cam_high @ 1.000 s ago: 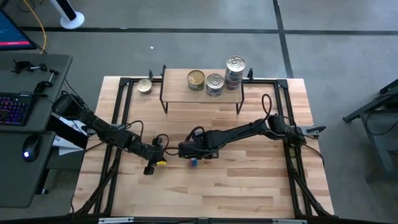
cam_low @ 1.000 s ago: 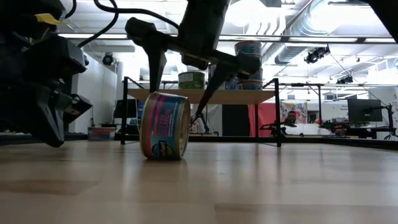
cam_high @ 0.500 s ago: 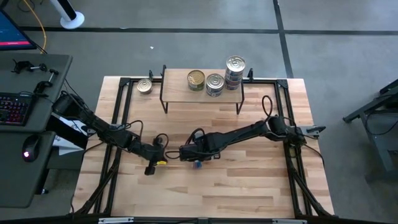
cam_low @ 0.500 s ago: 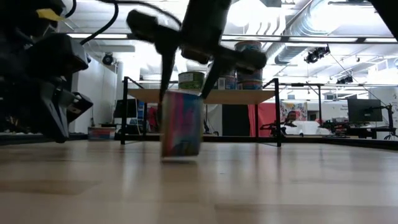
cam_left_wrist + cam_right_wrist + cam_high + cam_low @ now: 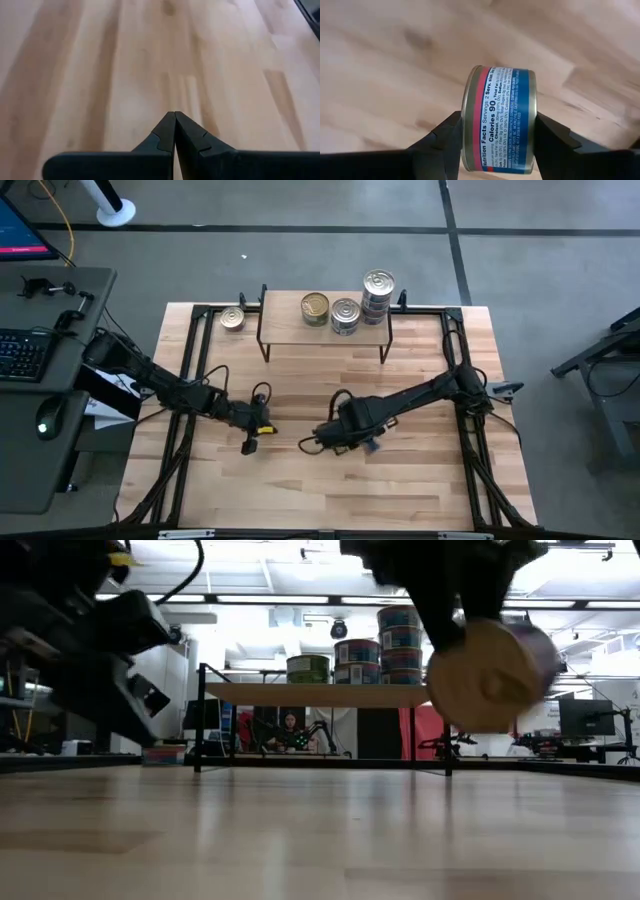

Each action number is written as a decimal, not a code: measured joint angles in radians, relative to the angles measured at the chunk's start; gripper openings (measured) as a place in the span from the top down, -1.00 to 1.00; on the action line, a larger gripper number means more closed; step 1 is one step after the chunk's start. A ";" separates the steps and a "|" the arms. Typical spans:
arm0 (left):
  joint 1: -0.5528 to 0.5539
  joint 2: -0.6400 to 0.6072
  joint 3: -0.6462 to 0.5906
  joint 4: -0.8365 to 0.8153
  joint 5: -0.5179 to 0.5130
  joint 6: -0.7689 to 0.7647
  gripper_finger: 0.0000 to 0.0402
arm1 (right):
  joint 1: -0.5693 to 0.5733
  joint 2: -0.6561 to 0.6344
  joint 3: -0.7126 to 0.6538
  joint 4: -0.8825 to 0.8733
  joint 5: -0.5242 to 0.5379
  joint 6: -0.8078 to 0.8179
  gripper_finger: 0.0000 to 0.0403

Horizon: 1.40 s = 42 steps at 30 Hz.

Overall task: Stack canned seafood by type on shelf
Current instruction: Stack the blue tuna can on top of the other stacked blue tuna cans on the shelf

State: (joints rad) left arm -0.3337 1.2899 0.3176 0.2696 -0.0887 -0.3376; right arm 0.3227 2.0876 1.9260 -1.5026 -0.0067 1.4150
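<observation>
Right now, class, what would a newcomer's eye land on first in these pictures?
The right gripper has a blue-and-pink tin pinched between its fingers, lifted off the table's middle. Behind it, the small shelf carries more tins, one stack the tallest at its right end. The left gripper waits shut over bare wood to the left.

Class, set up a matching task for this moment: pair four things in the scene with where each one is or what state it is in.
Things:
1. right gripper
2. left gripper
3. green-labelled can
4. lone can

States or places:
A. on the table beside the shelf
B. fingers closed, empty
C. holding a blue-and-pink can clear of the table
D. on the shelf, unstacked

Pairs: 1-C, 2-B, 3-D, 4-A
</observation>
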 joint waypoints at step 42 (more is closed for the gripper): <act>0.197 0.000 0.137 0.309 0.012 0.002 1.00 | -0.178 -0.676 -0.876 2.007 1.058 -0.723 0.11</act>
State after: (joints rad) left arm -0.1364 1.2900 0.4541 0.5789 -0.0764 -0.3358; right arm 0.1445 1.4118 1.0504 0.5042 1.0513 0.6915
